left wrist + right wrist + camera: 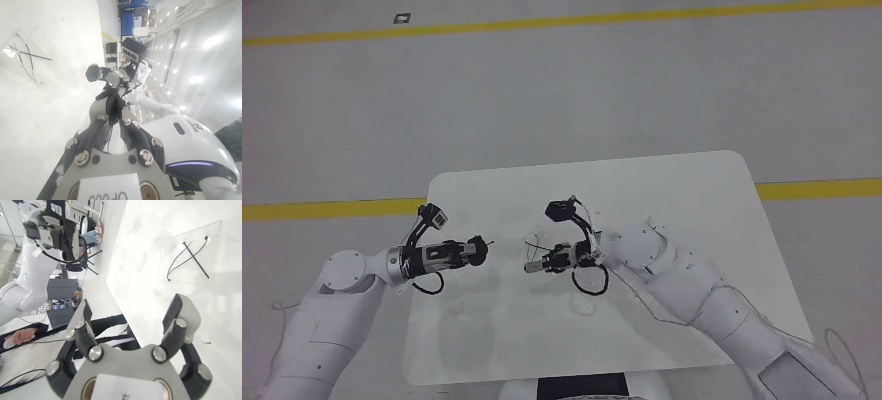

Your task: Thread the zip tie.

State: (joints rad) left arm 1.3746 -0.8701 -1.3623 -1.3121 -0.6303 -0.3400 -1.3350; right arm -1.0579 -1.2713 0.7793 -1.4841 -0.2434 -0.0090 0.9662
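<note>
Nothing is threaded yet: three zip ties [196, 261] lie crossed near the middle of the bench [692, 190]. My right tool [130, 299] gapes empty. My left tool [112, 102] is closed, its contents unclear.

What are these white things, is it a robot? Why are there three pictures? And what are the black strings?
Yes, it is a robot with two white arms. One picture looks down from above at the white table. The other two come from small cameras on its wrists, so you see each pinching hand up close. The left gripper is shut; I cannot tell if it pinches anything. The right gripper is open and holds nothing. The black strings are zip ties, lying crossed on a clear sheet.
</note>
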